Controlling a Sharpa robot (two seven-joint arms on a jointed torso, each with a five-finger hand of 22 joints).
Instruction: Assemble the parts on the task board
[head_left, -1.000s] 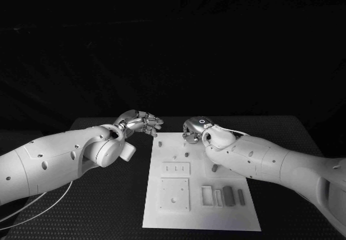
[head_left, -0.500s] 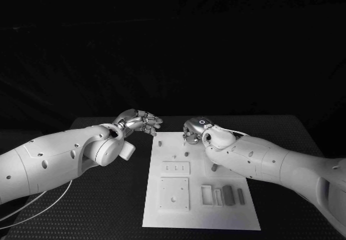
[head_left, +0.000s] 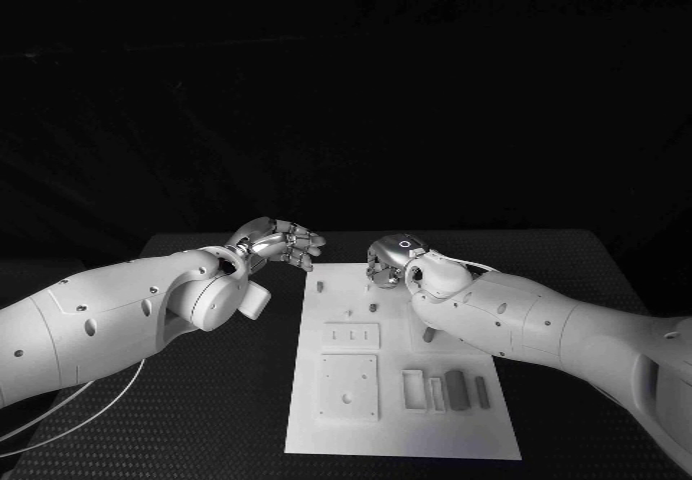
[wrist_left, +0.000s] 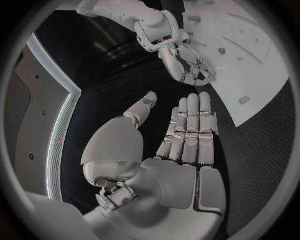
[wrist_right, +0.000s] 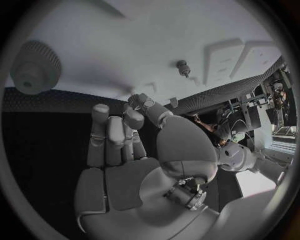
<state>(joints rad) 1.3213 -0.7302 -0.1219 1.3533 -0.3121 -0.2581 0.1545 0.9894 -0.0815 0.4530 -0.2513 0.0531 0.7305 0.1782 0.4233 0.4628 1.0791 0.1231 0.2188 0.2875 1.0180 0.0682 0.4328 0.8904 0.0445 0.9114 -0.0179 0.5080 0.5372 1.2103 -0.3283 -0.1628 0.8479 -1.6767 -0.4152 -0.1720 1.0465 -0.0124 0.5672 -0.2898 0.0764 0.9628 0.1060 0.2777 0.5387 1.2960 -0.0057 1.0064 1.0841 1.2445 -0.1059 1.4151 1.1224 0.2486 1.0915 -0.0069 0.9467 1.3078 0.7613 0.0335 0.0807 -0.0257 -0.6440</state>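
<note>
The white task board (head_left: 404, 430) lies in the middle of the table. A small peg (head_left: 319, 287) stands near its far left corner, and grey bar parts (head_left: 457, 391) lie in slots at its near right. My right hand (head_left: 387, 262) is down at the board's far edge with its fingers curled downward. In the right wrist view my right hand (wrist_right: 125, 140) has its thumb against a fingertip; whether a part sits between them is unclear. My left hand (head_left: 281, 245) floats off the board's far left corner, and in the left wrist view it (wrist_left: 187, 135) is flat, fingers apart, holding nothing.
A knurled round part (wrist_right: 34, 65) and a small peg (wrist_right: 182, 67) stand on the board ahead of the right hand. Raised square plates (head_left: 349, 388) sit on the board's near left. Black table (head_left: 216, 400) flanks the board on both sides.
</note>
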